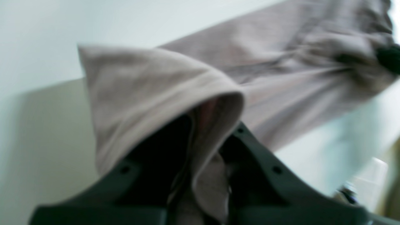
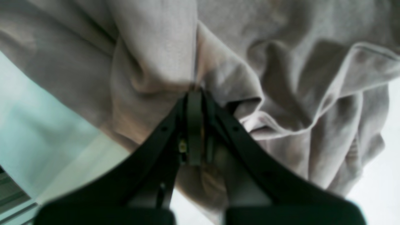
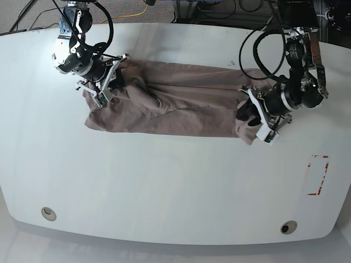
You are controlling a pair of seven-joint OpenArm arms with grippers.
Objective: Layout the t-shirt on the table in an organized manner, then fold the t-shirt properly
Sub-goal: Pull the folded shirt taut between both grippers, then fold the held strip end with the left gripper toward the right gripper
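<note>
The base view looks steeply down from above over the whole table (image 3: 181,189), facing the edge by the arms, while each wrist view looks down its gripper from close in, all three sharing the t-shirt (image 3: 192,118) near that edge.

Glossy white worktop (image 3: 175,192): open surface before both grippers; passage between them at cloth level obstructed by rumpled mauve-brown cotton t-shirt (image 3: 192,118).

Robotics lab prob, robot arms (image 3: 301,82), cables (image 3: 219,19)
</note>
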